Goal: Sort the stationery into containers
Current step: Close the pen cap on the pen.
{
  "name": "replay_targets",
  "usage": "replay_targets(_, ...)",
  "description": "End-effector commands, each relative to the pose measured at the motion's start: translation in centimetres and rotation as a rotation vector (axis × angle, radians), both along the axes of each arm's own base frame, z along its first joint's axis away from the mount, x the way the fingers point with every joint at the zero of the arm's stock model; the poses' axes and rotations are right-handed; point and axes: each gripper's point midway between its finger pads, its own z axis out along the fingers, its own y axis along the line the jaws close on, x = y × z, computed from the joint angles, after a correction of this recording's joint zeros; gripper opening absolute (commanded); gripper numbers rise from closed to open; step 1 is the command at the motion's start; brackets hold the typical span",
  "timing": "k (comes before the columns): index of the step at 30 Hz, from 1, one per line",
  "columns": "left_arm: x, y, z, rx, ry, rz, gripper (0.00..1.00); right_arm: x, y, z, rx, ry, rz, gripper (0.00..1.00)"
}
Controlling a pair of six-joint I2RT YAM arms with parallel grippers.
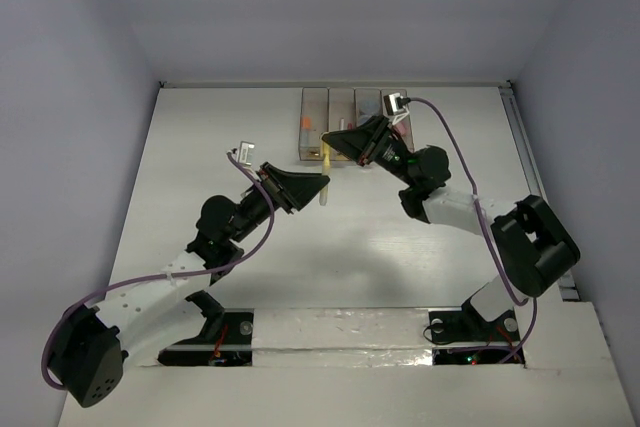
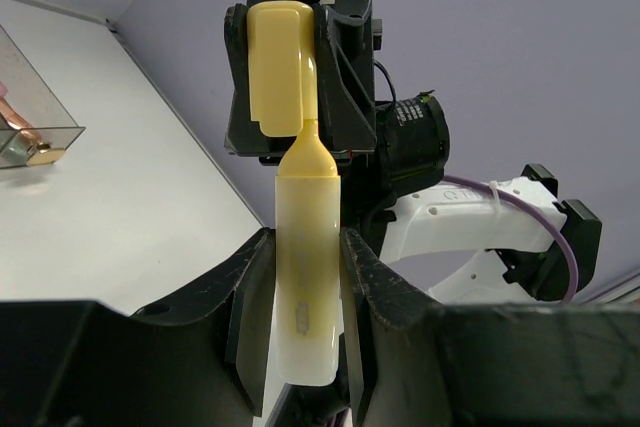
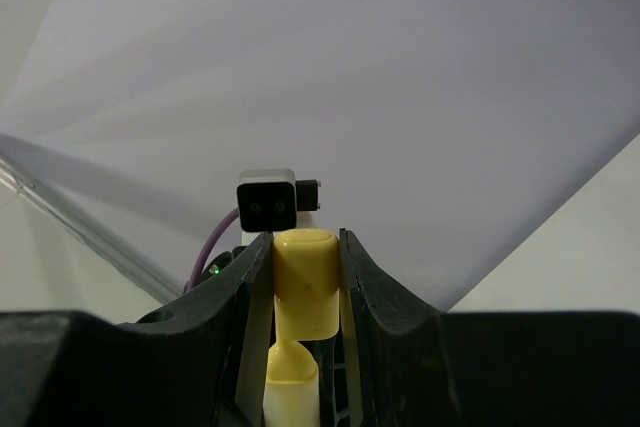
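Note:
A yellow marker [image 1: 323,185] is held in the air between both grippers, in front of the containers [image 1: 342,107], a row of translucent bins at the table's far side. My left gripper [image 2: 305,247] is shut on the marker's pale yellow body [image 2: 305,287]. My right gripper [image 3: 305,247] is shut on the marker's yellow cap [image 3: 305,282], which also shows in the left wrist view [image 2: 280,67]. The cap sits at the marker's narrow tip, with the neck showing between cap and body. An orange piece [image 1: 303,125] lies in the leftmost bin.
A corner of one bin [image 2: 40,117] shows at the left of the left wrist view, with a pinkish piece and a yellow mark inside. White walls stand at the back and sides. A rail [image 1: 525,147] runs along the table's right edge.

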Motion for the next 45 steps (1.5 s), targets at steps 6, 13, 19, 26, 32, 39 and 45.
replay_targets(6,-0.9,1.3,4.8,-0.143,-0.142,0.020,0.00,-6.1,-3.0,6.1,0.219,-0.356,0.009,0.00)
replay_targets(13,-0.6,1.5,5.3,-0.137,-0.157,0.045,0.00,-6.4,-3.2,5.9,0.217,-0.352,0.009,0.00)
replay_targets(19,-0.4,1.5,4.8,-0.129,-0.148,0.052,0.00,-6.9,-3.5,6.2,0.213,-0.364,0.000,0.00)
replay_targets(26,-0.1,1.5,4.6,-0.127,-0.145,0.053,0.00,-7.1,-3.7,6.6,0.215,-0.370,0.000,0.00)
replay_targets(32,0.1,1.4,5.1,-0.130,-0.159,0.061,0.00,-7.4,-3.5,6.5,0.215,-0.373,0.003,0.00)
replay_targets(39,0.2,1.1,6.1,-0.154,-0.185,0.045,0.00,-7.7,-3.2,6.2,0.227,-0.382,-0.007,0.00)
replay_targets(45,0.1,1.4,6.5,-0.158,-0.200,0.054,0.00,-8.3,-3.1,6.1,0.221,-0.403,-0.007,0.00)
